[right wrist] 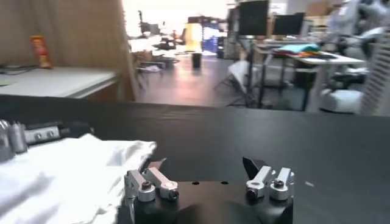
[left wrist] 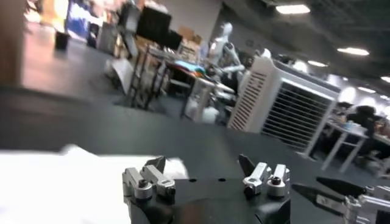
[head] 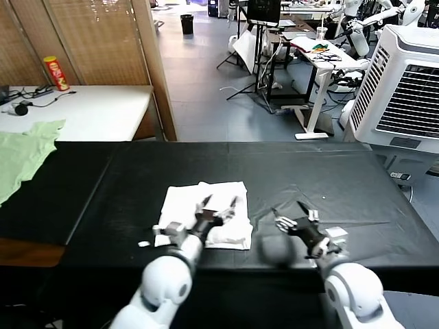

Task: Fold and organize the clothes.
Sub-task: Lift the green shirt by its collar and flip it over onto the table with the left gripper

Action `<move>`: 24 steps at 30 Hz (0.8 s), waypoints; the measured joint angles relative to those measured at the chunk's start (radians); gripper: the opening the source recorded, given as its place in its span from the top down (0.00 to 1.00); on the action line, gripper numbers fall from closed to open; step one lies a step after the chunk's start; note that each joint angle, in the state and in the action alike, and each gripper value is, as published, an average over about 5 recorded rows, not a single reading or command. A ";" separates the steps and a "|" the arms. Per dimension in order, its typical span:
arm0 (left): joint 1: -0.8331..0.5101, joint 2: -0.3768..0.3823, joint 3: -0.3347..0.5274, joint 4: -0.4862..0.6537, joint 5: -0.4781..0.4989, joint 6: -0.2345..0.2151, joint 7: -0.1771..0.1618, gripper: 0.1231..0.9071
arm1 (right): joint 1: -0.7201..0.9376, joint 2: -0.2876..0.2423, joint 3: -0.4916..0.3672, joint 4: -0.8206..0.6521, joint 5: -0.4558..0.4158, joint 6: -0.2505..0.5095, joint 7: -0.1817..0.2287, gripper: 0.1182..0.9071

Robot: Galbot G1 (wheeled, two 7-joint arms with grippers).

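The plain white cotton T-shirt [head: 206,212] lies folded into a compact, roughly rectangular bundle on the black-covered table [head: 343,178], near the table's front edge and a little to the robot's left of centre; its surface is softly rumpled, the near edge shows stacked layers, and no print is visible on the upper face. The left gripper [head: 219,205] sits over the bundle's near right part with its 2 fingers spread wide, their tips above the cloth and holding nothing. The right gripper [head: 291,214] hovers over bare table just beside the shirt's right edge, fingers likewise spread wide and empty. A pale green garment [head: 24,154] hangs over the table's far left corner, well apart from the shirt. Behind it stands a white side table [head: 96,113] carrying a red and yellow cylindrical can [head: 56,73], and a large white louvred cooling unit [head: 405,89] stands at the far right. The bundle's long axis runs roughly left to right, parallel to the table's front edge.
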 joint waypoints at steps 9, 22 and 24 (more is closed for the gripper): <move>0.108 0.137 -0.165 -0.028 0.013 -0.031 0.007 0.14 | 0.196 0.063 -0.194 -0.201 -0.172 0.024 0.043 0.14; 0.156 0.131 -0.291 0.049 -0.094 -0.074 0.039 0.14 | 0.198 0.131 -0.163 -0.225 -0.207 0.013 0.128 0.14; 0.150 0.127 -0.299 0.063 -0.148 -0.068 0.046 0.14 | 0.177 0.125 -0.142 -0.181 -0.145 0.014 0.127 0.14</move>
